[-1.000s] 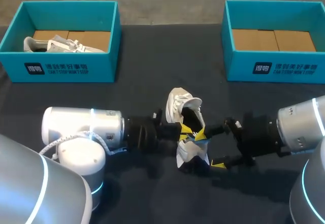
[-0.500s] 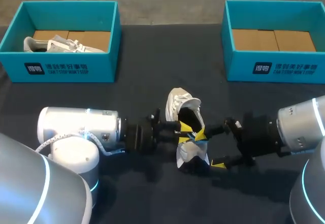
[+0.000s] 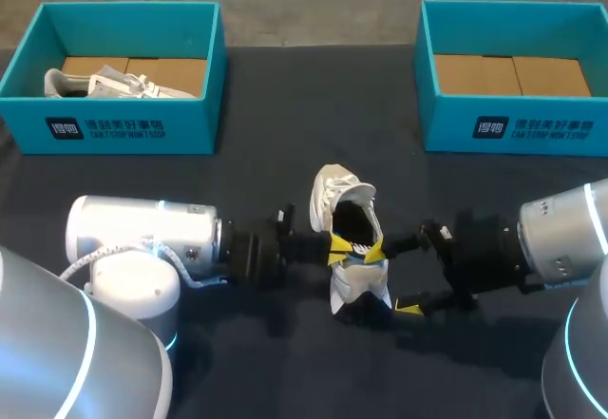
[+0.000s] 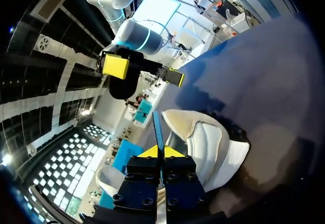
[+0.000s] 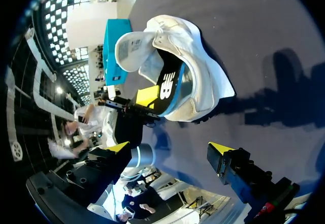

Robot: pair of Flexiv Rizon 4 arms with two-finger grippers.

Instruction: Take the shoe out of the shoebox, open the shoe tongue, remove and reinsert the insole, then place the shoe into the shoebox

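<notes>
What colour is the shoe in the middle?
The shoe is white, clearest in the right wrist view.

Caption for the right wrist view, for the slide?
Open right gripper faces the white shoe while the left gripper pinches its black insole at the opening.

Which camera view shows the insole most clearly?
The right wrist view: the insole shows its black face, sticking out of the shoe. The left wrist view shows only its thin blue edge; the head view, a blue sliver.
</notes>
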